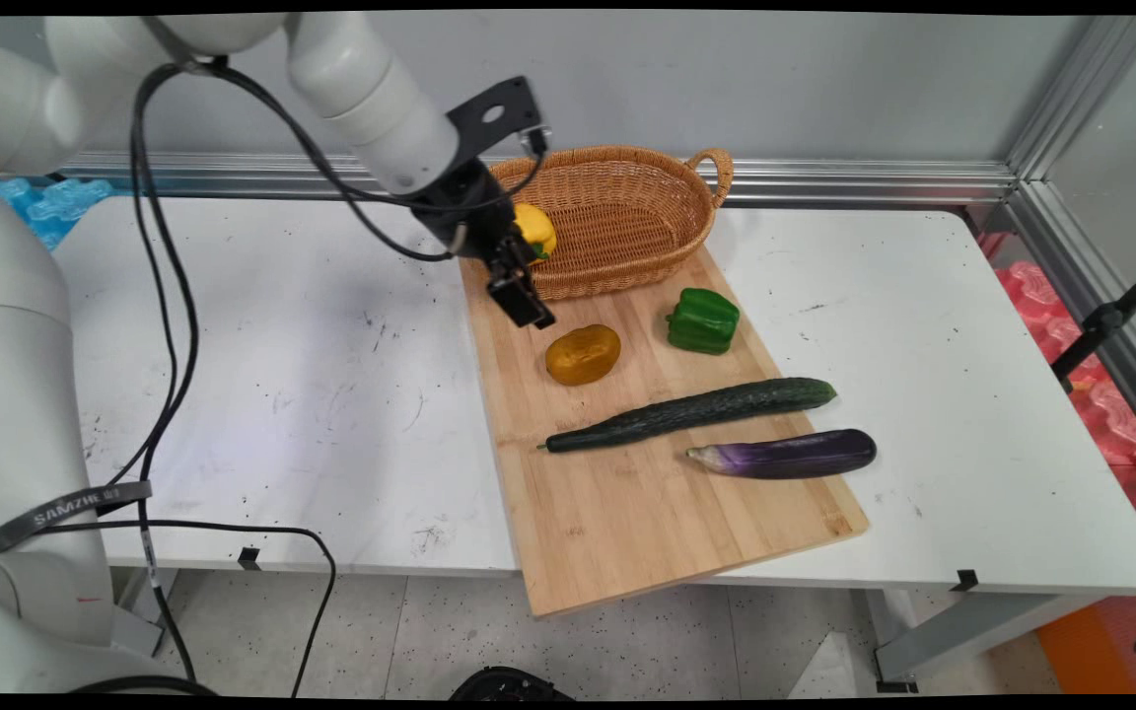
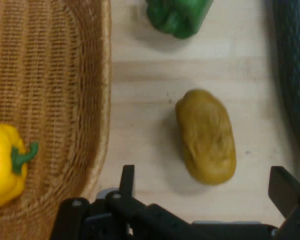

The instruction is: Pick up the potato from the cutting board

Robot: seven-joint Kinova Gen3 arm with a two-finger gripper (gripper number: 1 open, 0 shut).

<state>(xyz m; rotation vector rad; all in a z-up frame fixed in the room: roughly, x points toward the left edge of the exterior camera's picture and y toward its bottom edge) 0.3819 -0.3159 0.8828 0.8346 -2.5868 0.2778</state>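
A grey wall backs a white counter [image 1: 282,394] on which a wooden board [image 1: 627,513] lies at a slant, its near end jutting over the counter's front edge. From above, a wicker basket [image 1: 627,212] sits at the board's far end with a yellow pepper [image 1: 536,229] inside, and the hand [image 1: 527,301] hangs above the board just beside the basket's near rim, nearest a brownish potato [image 1: 583,354]. A green pepper [image 1: 703,320], a cucumber [image 1: 691,414] and an eggplant [image 1: 785,455] lie further along the board. Looking along the hand [image 2: 205,192], its fingers [image 2: 285,189] stand apart, holding nothing, with the potato [image 2: 206,136] between them below, the basket [image 2: 50,80] and yellow pepper [image 2: 5,167] to one side, and the green pepper [image 2: 179,16] beyond.
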